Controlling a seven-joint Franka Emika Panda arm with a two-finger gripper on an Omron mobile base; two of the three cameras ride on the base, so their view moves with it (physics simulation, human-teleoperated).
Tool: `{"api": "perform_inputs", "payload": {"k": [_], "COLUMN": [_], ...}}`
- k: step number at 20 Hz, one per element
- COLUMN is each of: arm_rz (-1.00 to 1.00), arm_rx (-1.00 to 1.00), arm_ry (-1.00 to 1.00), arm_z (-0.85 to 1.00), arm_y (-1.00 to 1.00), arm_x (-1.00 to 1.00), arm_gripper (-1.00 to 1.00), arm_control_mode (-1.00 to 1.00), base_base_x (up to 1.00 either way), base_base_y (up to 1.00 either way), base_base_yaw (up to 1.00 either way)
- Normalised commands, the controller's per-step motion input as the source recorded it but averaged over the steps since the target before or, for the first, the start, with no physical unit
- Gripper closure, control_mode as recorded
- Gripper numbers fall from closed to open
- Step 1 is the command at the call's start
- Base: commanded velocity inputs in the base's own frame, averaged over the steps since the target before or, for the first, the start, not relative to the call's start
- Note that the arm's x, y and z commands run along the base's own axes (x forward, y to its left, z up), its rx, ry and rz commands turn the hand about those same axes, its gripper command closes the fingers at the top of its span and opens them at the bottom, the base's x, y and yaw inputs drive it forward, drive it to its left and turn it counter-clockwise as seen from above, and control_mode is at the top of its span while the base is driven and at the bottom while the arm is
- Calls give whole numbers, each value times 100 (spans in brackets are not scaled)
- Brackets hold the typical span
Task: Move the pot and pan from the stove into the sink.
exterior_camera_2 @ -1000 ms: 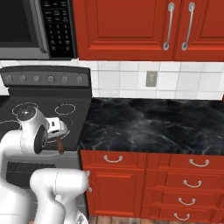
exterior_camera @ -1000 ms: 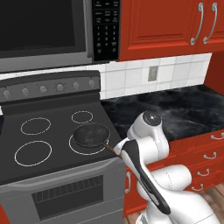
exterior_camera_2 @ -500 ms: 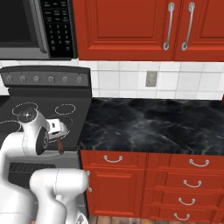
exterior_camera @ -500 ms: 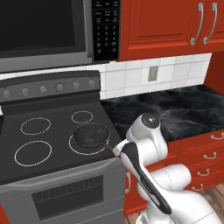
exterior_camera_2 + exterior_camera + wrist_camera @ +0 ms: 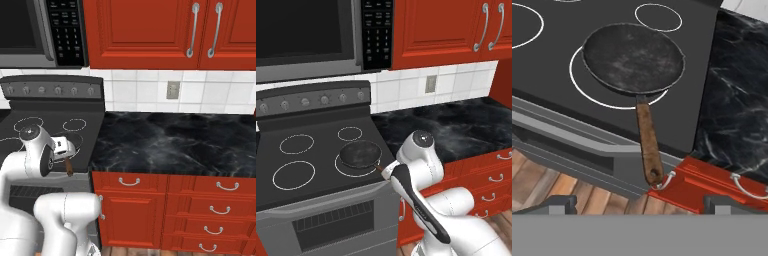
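The arm is seen to shift a little over the last second: the open, empty gripper [image 5: 640, 202] is poised at 6 o'clock of the pan [image 5: 633, 57], whose handle remains ungrasped on the stove [image 5: 547, 65].

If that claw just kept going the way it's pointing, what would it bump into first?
Most likely the pan's brown handle, which lies dead ahead between the open gripper's tips, sticking out past the stove's front edge. Depth is hard to judge, so it might pass just over it.
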Motion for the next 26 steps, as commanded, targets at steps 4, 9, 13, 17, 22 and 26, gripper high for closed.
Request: {"api": "perform_inputs", "payload": {"k": [4,9,13,17,22,26], "arm_rz": [0,0,0,0,0,0], "arm_rx": [-1,-1,0,0,-2,-1], "arm_ry": [0,0,0,0,0,0], "arm_z": [-17,-28,-30,-28,-38,-48], "arm_y": [0,0,0,0,0,0], "arm_x": [5,23,29,31,26,8], "arm_gripper": [-100,-100,-100,-100,-100,-100], "arm_control_mode": [-100,-100,-100,-100,-100,-100], "base_base_x": [0,0,0,0,0,0], "base_base_y": [0,0,0,0,0,0], "base_base_yaw": [0,0,0,0,0,0]}}
